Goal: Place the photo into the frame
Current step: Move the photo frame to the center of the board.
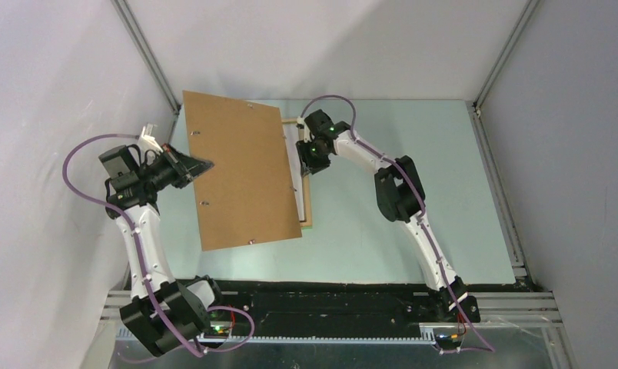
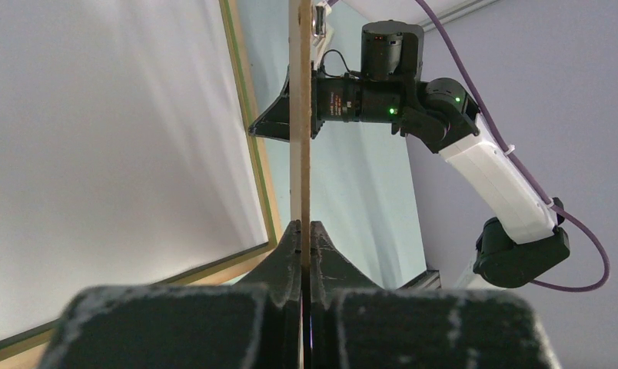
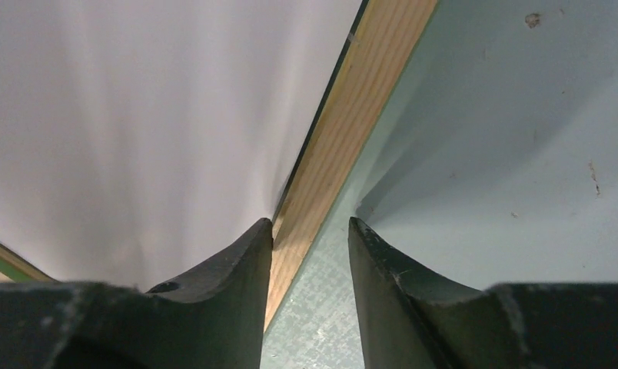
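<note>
The frame (image 1: 307,206) lies back up on the table, mostly hidden under the brown backing board (image 1: 240,173). The photo (image 1: 292,154) lies white back up inside it; it also shows in the left wrist view (image 2: 98,154) and the right wrist view (image 3: 137,115). My left gripper (image 1: 202,164) is shut on the board's left edge (image 2: 300,115) and holds it raised and tilted over the frame. My right gripper (image 1: 304,165) is open and straddles the frame's right wooden rail (image 3: 352,131), with one finger (image 3: 237,269) at the photo's edge and the other on the table.
The pale green table (image 1: 413,138) extends to the right of the frame. Grey walls and metal corner rails (image 1: 148,54) close in the back and sides. The right arm (image 2: 483,161) reaches in from the front right to the frame's right rail.
</note>
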Robot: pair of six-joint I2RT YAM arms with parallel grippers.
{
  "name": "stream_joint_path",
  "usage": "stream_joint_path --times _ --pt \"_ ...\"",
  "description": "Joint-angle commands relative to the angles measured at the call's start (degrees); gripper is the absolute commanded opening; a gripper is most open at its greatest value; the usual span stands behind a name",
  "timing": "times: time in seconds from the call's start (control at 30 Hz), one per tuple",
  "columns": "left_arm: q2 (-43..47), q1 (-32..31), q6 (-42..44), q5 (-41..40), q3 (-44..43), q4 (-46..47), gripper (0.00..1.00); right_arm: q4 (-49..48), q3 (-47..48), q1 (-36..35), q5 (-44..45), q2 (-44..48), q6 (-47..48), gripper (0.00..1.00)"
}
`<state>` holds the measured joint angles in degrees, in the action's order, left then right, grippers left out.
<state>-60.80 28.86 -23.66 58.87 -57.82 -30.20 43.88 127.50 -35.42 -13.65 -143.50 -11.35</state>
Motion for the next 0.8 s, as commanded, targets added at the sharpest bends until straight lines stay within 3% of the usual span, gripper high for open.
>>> stream_joint_path --times 0.0,0.33,0.77 --pt "0.14 0.45 0.43 3.85 -3.64 1.99 0.00 1.64 1.49 -0.64 1.96 -1.70 1.10 0.40" --pt "-2.08 0.50 2.10 3.78 -4.32 2.15 0.00 -1.55 -7.12 1.00 3.84 4.58 0.37 0.01" --pt "-6.30 -3.00 -3.15 1.93 -4.57 8.20 0.00 -14.74 -34.02 8.18 6.72 21.56 -3.27 0.00"
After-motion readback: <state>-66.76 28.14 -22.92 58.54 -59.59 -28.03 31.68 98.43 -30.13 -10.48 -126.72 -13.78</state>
